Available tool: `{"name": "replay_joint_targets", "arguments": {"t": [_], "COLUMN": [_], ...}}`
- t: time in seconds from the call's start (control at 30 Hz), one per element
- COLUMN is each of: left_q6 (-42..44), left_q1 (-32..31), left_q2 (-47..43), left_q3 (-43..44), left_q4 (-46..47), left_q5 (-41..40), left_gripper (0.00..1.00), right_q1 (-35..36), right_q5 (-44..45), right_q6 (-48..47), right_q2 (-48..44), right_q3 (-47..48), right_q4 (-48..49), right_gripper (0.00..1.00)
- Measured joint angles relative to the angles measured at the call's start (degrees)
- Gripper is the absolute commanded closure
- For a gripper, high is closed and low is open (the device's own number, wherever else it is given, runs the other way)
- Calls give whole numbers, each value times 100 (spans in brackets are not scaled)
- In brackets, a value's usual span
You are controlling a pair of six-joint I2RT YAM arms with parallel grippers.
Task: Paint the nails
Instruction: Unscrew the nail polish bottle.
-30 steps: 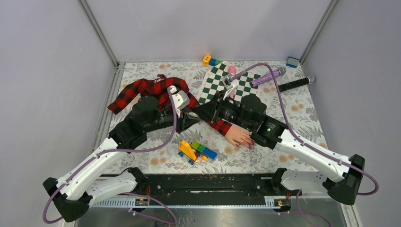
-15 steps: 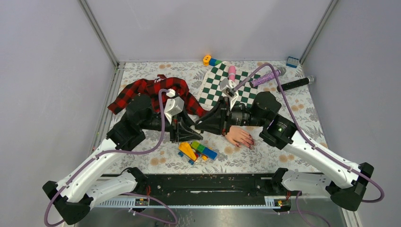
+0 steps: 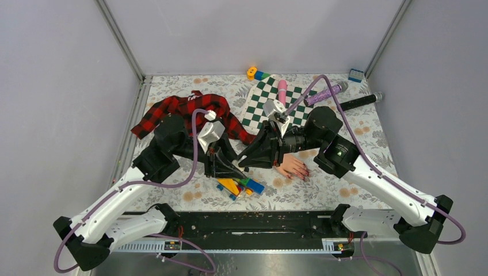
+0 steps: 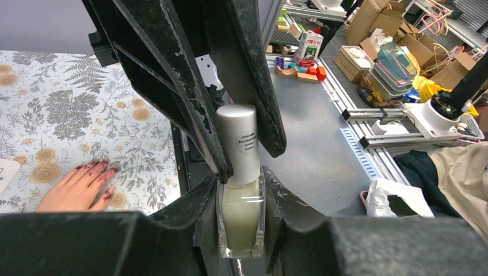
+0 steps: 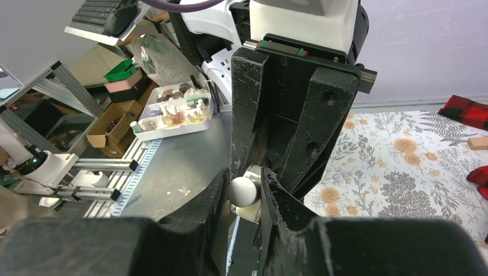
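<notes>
On the left side of the counter (image 3: 167,86) I see a red-black plaid shirt (image 3: 184,108) lying crumpled, with my left arm reaching across its near edge. The left tool (image 4: 241,192) is clamped tight on a pale bottle (image 4: 241,221), its two fingers pressing the glass body from either side. Just nearer to me than the tool tips sits a heap of toy bricks (image 3: 237,184) in yellow, green and blue. The right tool (image 5: 242,192) meets the left one tip to tip and is pinched narrow on the bottle's silver cap (image 4: 237,138), one finger on each side of it. The cap sits on the bottle's neck; I cannot tell whether it is loosened. Just right of both tools the mannequin hand (image 3: 292,165) lies flat, palm down, its fingers pointing toward the near edge and to the right. The nails (image 4: 102,167) are glossy dark red, with red smeared on the fingertips around them, and they are apart from the bottle and from both tools. Farther back lies a green-white chequered mat (image 3: 262,98), partly under my right arm.
</notes>
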Motion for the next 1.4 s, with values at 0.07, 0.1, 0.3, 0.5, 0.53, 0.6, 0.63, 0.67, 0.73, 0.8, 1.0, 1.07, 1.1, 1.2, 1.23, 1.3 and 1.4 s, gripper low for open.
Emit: {"name": "replay_joint_targets", "arguments": {"t": [0.07,0.1,0.3,0.5,0.53,0.6,0.63,0.67,0.73,0.8,1.0,1.07,1.1,1.2,1.23,1.3,1.4], "left_q6": [2,7,420,1040,1130,1311,1379,1451,1569,1624,1703,1707,1709,1709,1709,1709,1709], "left_q1": [0,0,-2,-66,-103,-249,-319,-417,-555,-605,-616,-616,-616,-616,-616,-616,-619], "left_q2": [20,31,103,-105,-168,-286,-317,-339,-334,-302,-188,-170,-168,-160,-155,-149,-140], "left_q3": [0,0,-2,-44,-63,-107,-118,-133,-142,-142,-144,-146,-149,-168,-175,-181,-181], "left_q4": [11,2,-299,-857,-918,-1040,-1078,-1104,-1189,-1268,-1394,-1399,-1399,-1399,-1397,-1399,-1399], "left_q5": [9,4,-328,-2107,-2465,-3329,-3635,-4044,-4712,-5169,-5939,-6046,-6092,-6188,-6212,-6234,-6251], "left_gripper": [100,100,100,100,100,100,100,100,100,100,100,100,100,100,100,100,100], "right_q1": [-9,-11,-87,-914,-1032,-1139,-1152,-1163,-1163,-1156,-817,-715,-586,-461,-433,-391,-313], "right_q5": [-66,-68,466,1694,1902,2275,2396,2551,2758,2929,3362,3410,3453,3536,3560,3582,3622], "right_q6": [-7,-11,199,990,1145,1432,1526,1690,1923,2153,2481,2498,2527,2616,2667,2728,2774], "right_q2": [42,44,-79,-498,-516,-520,-520,-511,-476,-398,-109,-37,96,326,428,586,780], "right_q3": [42,44,146,175,173,116,76,-13,-173,-313,-400,-378,-330,-243,-192,-103,61], "right_q4": [0,0,-90,-345,-372,-426,-459,-498,-544,-564,-649,-662,-667,-684,-702,-769,-911], "right_gripper": [71,52,15,18,20,26,27,30,36,38,42,44,45,48,48,49,50]}}
